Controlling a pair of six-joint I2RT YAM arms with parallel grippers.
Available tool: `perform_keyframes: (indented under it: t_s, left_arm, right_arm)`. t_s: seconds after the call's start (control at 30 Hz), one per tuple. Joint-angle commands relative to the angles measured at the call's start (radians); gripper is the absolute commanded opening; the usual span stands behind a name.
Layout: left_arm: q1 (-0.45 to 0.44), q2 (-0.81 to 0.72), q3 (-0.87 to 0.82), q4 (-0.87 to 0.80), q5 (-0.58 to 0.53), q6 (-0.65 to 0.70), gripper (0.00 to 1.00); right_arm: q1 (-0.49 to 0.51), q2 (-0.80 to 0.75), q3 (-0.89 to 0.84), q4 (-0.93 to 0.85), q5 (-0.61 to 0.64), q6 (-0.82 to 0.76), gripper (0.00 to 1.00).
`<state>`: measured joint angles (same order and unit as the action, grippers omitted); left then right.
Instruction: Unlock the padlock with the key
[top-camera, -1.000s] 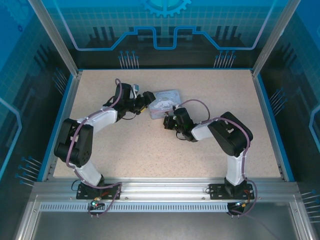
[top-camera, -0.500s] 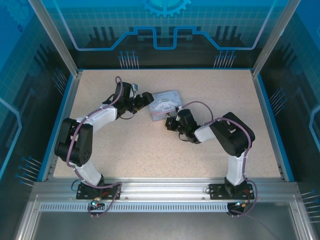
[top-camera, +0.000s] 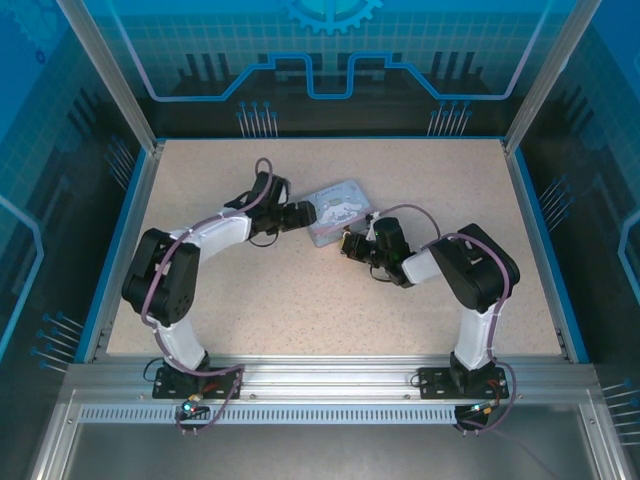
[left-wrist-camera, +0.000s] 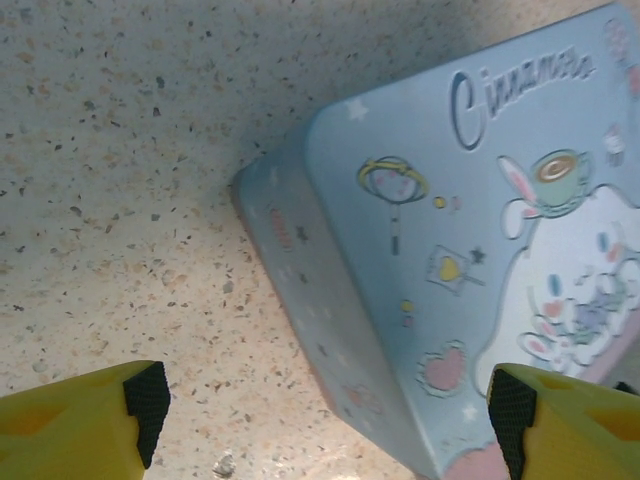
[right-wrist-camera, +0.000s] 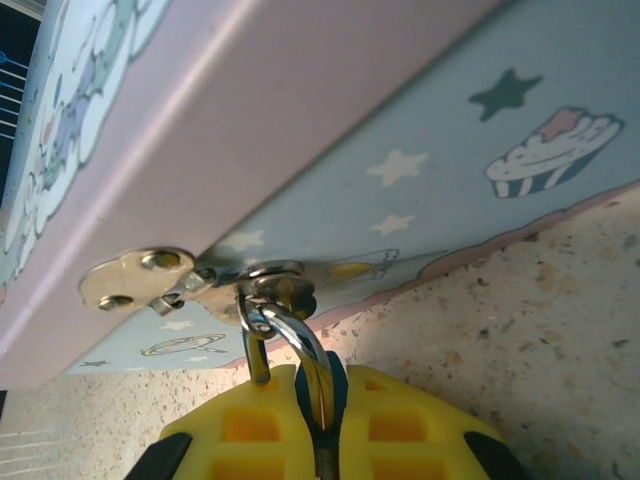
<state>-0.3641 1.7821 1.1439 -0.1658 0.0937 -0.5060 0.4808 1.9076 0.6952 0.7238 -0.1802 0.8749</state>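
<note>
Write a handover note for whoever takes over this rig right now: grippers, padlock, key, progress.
Left gripper: open at a corner of the tin, gripping nothing.
Right gripper: shut on the thin metal loop of what looks like the padlock; its body is hidden between the fingers.
Padlock: hangs from the hasp on the tin's side wall. The tin lies flat on the table, lid closed.
Key: I cannot tell where it is.
Done: padlock pinched and steadied.
Left: free the already open loop from the hasp.
</note>
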Motion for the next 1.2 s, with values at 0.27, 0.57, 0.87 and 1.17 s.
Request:
perform_keyframes:
  t_s: [0.27, 0.57, 0.87, 1.17]
  left_arm:
    - [-0.062, 0.06, 0.027, -0.053, -0.119, 0.096, 0.85]
    - [-0.084, 0.085, 0.009, -0.073, -0.131, 0.099, 0.82]
    - [-0.084, 0.112, 0.0, -0.09, -0.126, 0.097, 0.7]
    - [-0.084, 0.129, 0.0, -0.097, -0.12, 0.093, 0.67]
  right_arm:
    - [-0.032, 0.065, -0.031, -0.013, -0.039, 0.183, 0.0]
    - [-0.053, 0.103, -0.04, 0.134, -0.04, 0.363, 0.0]
    - [-0.108, 0.124, -0.054, 0.2, -0.027, 0.452, 0.0]
    - [-0.205, 0.061, 0.005, -0.009, -0.111, 0.245, 0.0]
